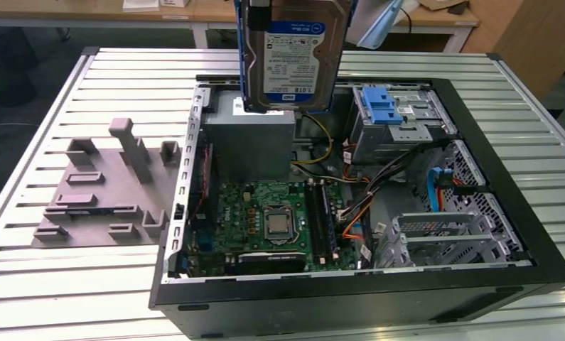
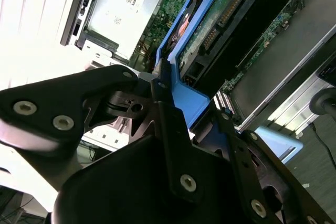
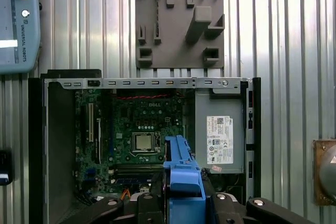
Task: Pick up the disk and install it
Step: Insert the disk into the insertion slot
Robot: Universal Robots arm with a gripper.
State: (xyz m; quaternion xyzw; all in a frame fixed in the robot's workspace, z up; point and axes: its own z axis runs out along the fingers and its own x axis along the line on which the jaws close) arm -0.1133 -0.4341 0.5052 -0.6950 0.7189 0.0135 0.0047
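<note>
the disk (image 1: 287,57) hangs upright high above the case, on the near side of the power-supply box (image 1: 251,138), and the case (image 1: 358,305) is open on top, so the way down is free. beside the power-supply box toward the exterior view's right, the drive cage (image 1: 401,114) stands close, with loose cables (image 1: 332,153) strung through the gap between the 2. on the near side of that box the motherboard (image 1: 263,220) lies low, and past the case wall to the exterior view's left the slatted table (image 1: 35,298) gives open room around 1 grey fixture plate (image 1: 102,192) with upright posts.
</note>
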